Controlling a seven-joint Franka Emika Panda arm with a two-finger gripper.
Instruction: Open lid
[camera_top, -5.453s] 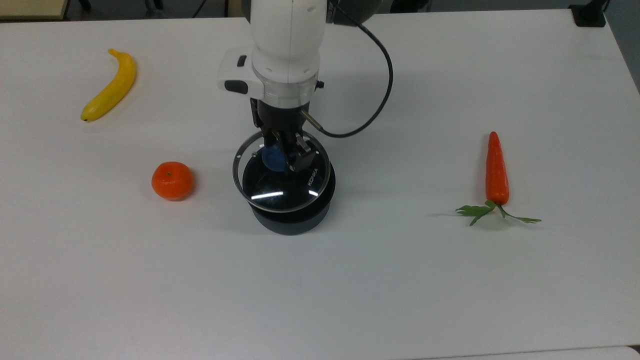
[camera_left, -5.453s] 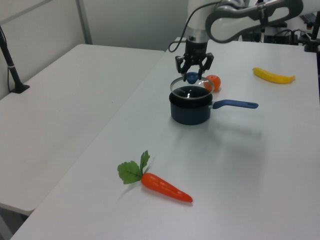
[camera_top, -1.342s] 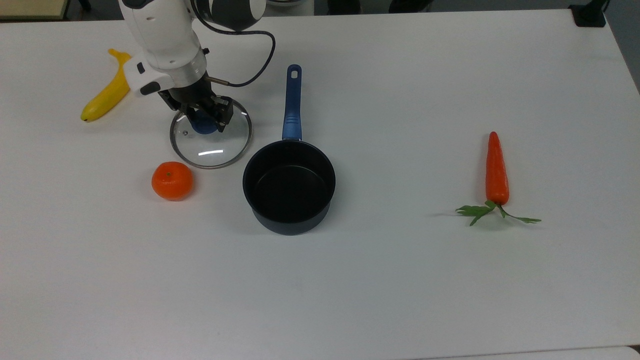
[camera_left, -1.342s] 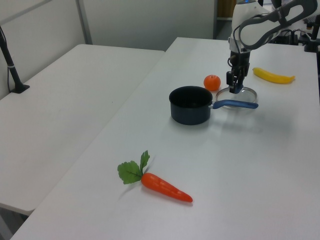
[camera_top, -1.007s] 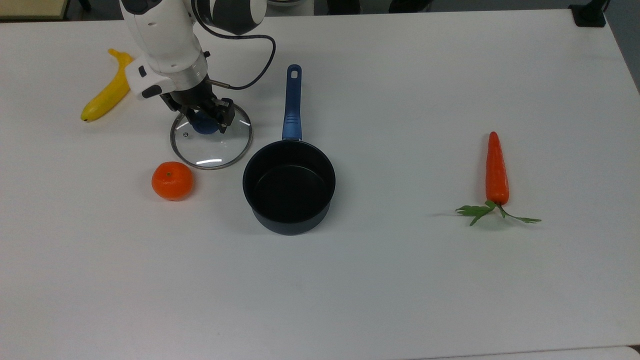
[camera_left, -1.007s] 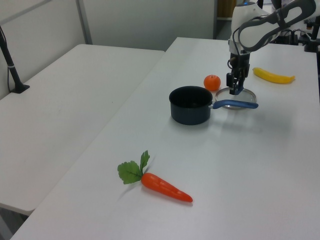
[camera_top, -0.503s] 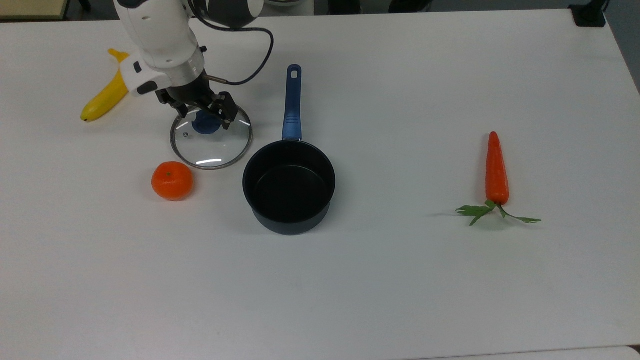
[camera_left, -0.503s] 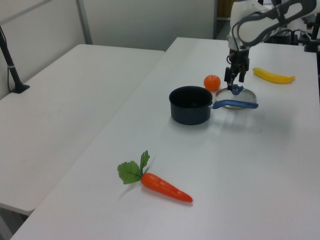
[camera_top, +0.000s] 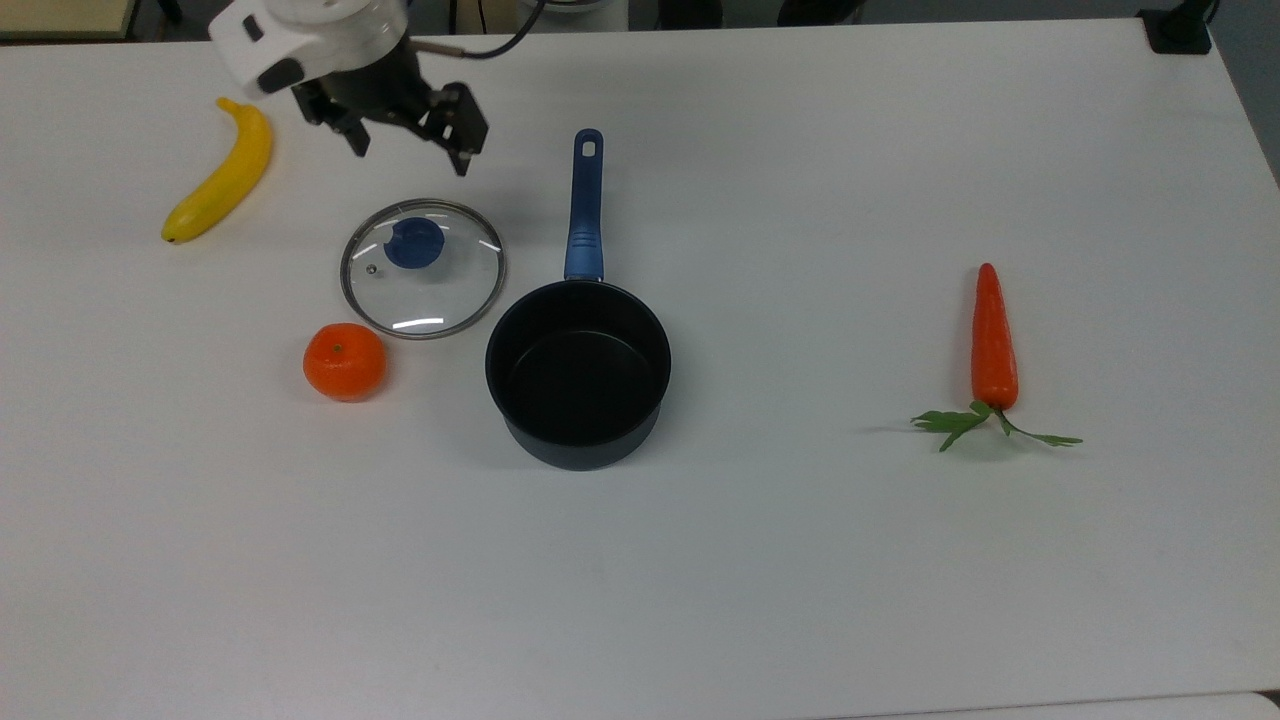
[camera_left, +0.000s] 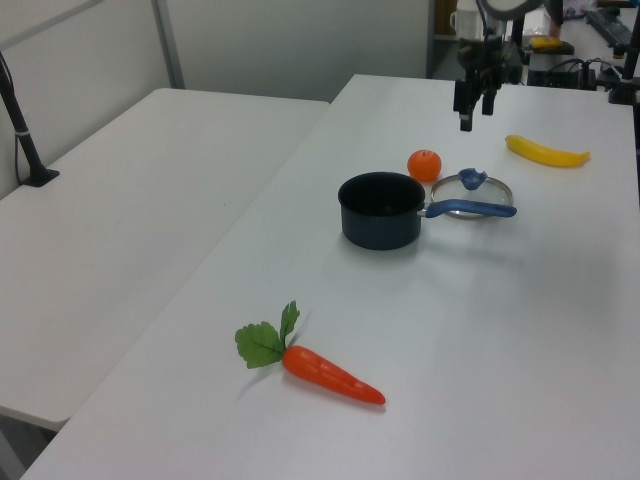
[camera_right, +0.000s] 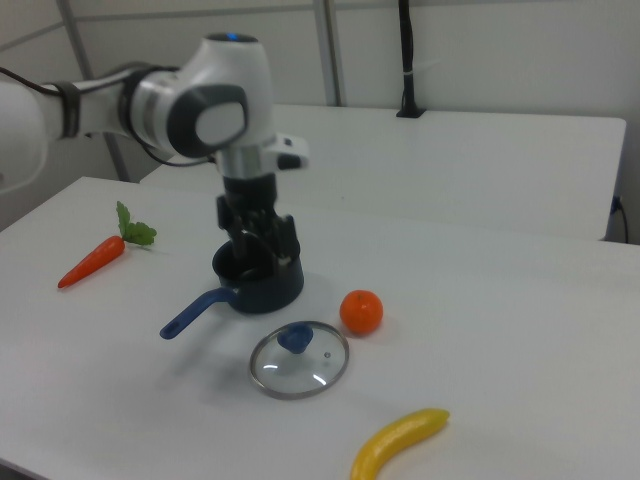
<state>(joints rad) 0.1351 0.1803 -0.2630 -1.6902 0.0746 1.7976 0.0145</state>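
Observation:
The lid (camera_top: 438, 287) is a round glass disc with a metal rim and a blue knob (camera_top: 413, 243). It lies flat on the white table, to the top view's left of the dark blue saucepan (camera_top: 578, 372), which stands uncovered with its long handle (camera_top: 584, 205) pointing to the far side. My gripper (camera_top: 410, 153) hangs open and empty well above the lid, toward the table's far side. In the left view the gripper (camera_left: 476, 116) is high over the lid (camera_left: 474, 192). In the right view the gripper (camera_right: 265, 257) partly hides the saucepan (camera_right: 270, 290), and the lid (camera_right: 300, 362) lies nearer.
An orange (camera_top: 344, 361) sits just in front of the lid. A banana (camera_top: 220, 170) lies at the top view's far left and a carrot (camera_top: 994, 340) with green leaves at the top view's right. The white table (camera_top: 700, 580) is bare toward the near edge.
The gripper was shut on the knob with the lid resting on the table. It has opened, let go and risen up and away. The lid has stayed in place.

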